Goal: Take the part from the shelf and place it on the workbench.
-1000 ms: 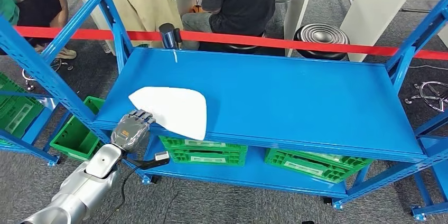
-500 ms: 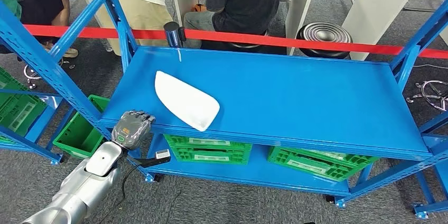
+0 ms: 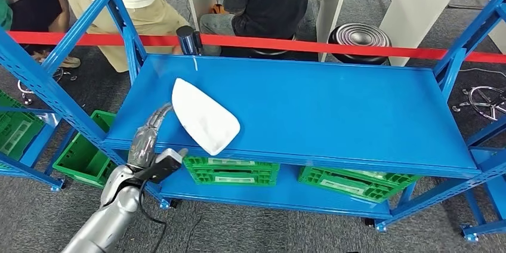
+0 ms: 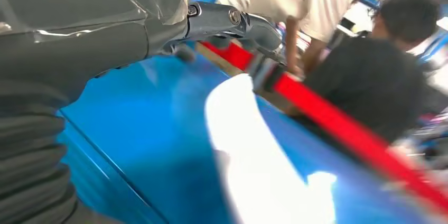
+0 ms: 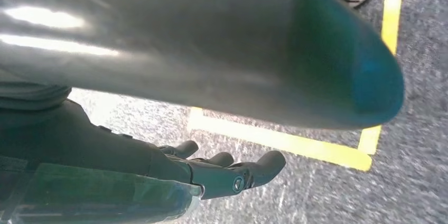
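A white, flat, teardrop-shaped part (image 3: 204, 116) lies on the left of the blue shelf board (image 3: 334, 110), its near tip at the front edge. My left hand (image 3: 149, 134) reaches over the shelf's front left corner, turned on its side with fingers stretched out beside the part's left edge; I cannot tell whether they touch it. In the left wrist view the outstretched fingers (image 4: 232, 19) hold nothing and the blurred part (image 4: 259, 166) lies beside them. My right hand (image 5: 211, 174) hangs over grey floor with fingers loosely apart and nothing in it.
Blue shelf uprights (image 3: 56, 101) stand left and right. Green crates (image 3: 233, 169) sit on the lower board and another green crate (image 3: 86, 154) on the floor at left. A red barrier tape (image 3: 298, 46) runs behind the shelf, with people, white tables and a black stool (image 3: 361, 37) beyond.
My left hand has turned from palm-down at the shelf's front edge onto its side and stretched forward along the part's left edge. The camera has shifted slightly.
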Motion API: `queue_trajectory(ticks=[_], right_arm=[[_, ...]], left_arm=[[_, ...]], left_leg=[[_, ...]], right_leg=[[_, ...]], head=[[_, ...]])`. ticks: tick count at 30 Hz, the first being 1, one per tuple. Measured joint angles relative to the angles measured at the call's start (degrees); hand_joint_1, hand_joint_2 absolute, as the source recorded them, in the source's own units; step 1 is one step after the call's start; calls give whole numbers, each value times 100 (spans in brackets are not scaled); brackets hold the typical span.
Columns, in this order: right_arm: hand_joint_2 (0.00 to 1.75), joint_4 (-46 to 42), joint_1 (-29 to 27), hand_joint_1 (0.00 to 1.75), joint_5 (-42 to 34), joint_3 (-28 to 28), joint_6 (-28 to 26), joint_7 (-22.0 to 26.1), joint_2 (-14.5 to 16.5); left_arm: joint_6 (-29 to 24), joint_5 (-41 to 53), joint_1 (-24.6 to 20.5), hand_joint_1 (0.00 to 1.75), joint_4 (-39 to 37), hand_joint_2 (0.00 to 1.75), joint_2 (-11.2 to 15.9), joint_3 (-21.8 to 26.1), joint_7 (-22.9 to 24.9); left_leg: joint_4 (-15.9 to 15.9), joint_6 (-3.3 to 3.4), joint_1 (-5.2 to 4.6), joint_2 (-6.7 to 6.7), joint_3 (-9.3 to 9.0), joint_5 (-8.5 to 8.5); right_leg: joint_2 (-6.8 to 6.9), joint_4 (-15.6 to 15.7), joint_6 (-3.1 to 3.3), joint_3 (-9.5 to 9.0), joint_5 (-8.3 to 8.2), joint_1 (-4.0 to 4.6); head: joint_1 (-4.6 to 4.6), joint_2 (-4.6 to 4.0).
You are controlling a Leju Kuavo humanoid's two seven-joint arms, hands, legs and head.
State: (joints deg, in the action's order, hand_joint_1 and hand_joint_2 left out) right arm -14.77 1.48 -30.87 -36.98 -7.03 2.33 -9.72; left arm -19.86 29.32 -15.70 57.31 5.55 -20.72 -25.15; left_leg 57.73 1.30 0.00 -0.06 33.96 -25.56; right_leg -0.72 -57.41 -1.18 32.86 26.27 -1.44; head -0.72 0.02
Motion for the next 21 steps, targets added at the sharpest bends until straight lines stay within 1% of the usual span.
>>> queue_trajectory(ticks=[2, 3, 4, 5, 6, 7, 8, 9, 10, 11, 12, 13, 14, 15, 16, 17, 18, 19, 20, 21], right_arm=[[0, 4, -38, 0, -19, 2, 27, 33, 1], [0, 6, -49, 0, -29, 2, 40, 50, -2], [0, 8, -53, 0, -39, 3, 49, 65, -8], [0, 11, -57, 0, -49, 4, 55, 77, -15], [0, 15, -63, 0, -58, 6, 58, 85, -25], [0, 17, -71, 0, -64, 8, 62, 90, -31], [0, 19, -83, 0, -70, 10, 65, 94, -35], [0, 21, -95, 0, -76, 13, 67, 99, -40], [0, 22, -103, 0, -83, 19, 69, 105, -46], [0, 23, -107, 0, -91, 25, 69, 114, -55], [0, 23, -104, 0, -98, 32, 69, 121, -64], [0, 23, -102, 0, -104, 38, 70, 129, -71], [0, 23, -101, 0, -111, 43, 71, 137, -74], [0, 23, -103, 0, -121, 46, 74, 141, -74], [0, 23, -107, 0, -136, 51, 78, 145, -72], [0, 24, -110, 0, -156, 60, 83, 151, -69], [0, 25, -112, 0, -176, 70, 87, 158, -67], [0, 26, -112, 0, -197, 82, 90, 167, -66], [0, 28, -113, 0, -211, 91, 90, 175, -66], [0, 31, -117, 0, -221, 97, 90, 180, -67]], left_arm=[[272, -388, 280, 0, 737, 0, -6, -123, 8], [340, -470, 392, 0, 1080, 0, -5, -200, 10], [379, -511, 486, 0, 1390, 0, -4, -282, 12], [406, -535, 573, 0, 1656, 0, -1, -359, 11], [433, -561, 654, 0, 1893, 0, 7, -434, 8], [456, -583, 735, 0, 2081, 0, 15, -499, 5], [470, -597, 810, 0, 2236, 0, 27, -553, 1], [480, -605, 870, 0, 2366, 0, 41, -601, -3], [484, -603, 907, 0, 2463, 0, 59, -641, -1], [494, -595, 926, 0, 2534, 0, 78, -673, 7], [511, -584, 935, 0, 2588, 0, 99, -700, 20], [533, -568, 939, 0, 2630, 44, 121, -723, 39], [565, -545, 940, 0, 2661, 87, 142, -744, 62], [604, -507, 941, 0, 2682, 131, 166, -762, 95], [646, -455, 938, 0, 2694, 175, 192, -784, 132], [687, -381, 933, 0, 2697, 175, 227, -812, 171], [718, -308, 924, 0, 2697, 175, 264, -845, 205], [742, -242, 910, 0, 2697, 175, 302, -881, 229], [759, -187, 899, 0, 2697, 175, 339, -916, 247], [771, -156, 890, 0, 2696, 131, 370, -951, 262]], left_leg=[[-80, 63, -4, 1, -56, 26], [-139, 100, 4, 4, -99, 55], [-197, 133, 13, 8, -141, 86], [-233, 155, 19, 11, -160, 106], [-242, 171, 9, 10, -162, 111], [-239, 177, -1, 7, -159, 109], [-235, 179, -9, 2, -158, 106], [-227, 176, -13, -5, -157, 101], [-210, 166, -13, -14, -157, 92], [-184, 147, -11, -22, -155, 77], [-146, 118, -23, -29, -148, 51], [-107, 88, -36, -33, -140, 24], [-77, 63, -50, -34, -132, 2], [-60, 42, -59, -34, -126, -9], [-51, 29, -52, -32, -124, -13], [-30, 8, -39, -31, -115, -29], [42, -21, -26, -29, -80, -88], [219, -57, -12, -27, -1, -209], [523, -97, 4, -25, 139, -387], [912, -129, 18, -23, 317, -583]], right_leg=[[6, 13, -70, -8, 11, -5], [13, -67, -79, 27, 66, -2], [19, -265, -71, 120, 171, 2], [24, -589, -42, 278, 322, 1], [26, -993, -18, 474, 487, 4], [26, -1362, -16, 659, 610, 3], [27, -1578, -36, 775, 658, 2], [29, -1573, -78, 785, 616, 0], [33, -1320, -132, 670, 487, -6], [42, -905, -184, 466, 319, -13], [51, -507, -202, 267, 176, -11], [57, -209, -186, 110, 73, -11], [61, -57, -150, 29, 26, -5], [59, -32, -98, 14, 17, 10], [56, -24, -56, 10, 3, 4], [53, -22, -26, 8, -7, -4], [50, -18, 6, 5, -14, -16], [48, -12, 34, 2, -22, -31], [47, -12, 53, 3, -25, -33], [47, -13, 68, 7, -24, -27]], head=[[2, 0], [7, 0], [13, 0], [17, 0], [18, 0], [18, 0], [16, 0], [16, 0], [17, 0], [17, 0], [18, 0], [14, 0], [11, 0], [8, 0], [5, 0], [7, 0], [4, 0], [2, 0], [1, 0], [-1, 0]])
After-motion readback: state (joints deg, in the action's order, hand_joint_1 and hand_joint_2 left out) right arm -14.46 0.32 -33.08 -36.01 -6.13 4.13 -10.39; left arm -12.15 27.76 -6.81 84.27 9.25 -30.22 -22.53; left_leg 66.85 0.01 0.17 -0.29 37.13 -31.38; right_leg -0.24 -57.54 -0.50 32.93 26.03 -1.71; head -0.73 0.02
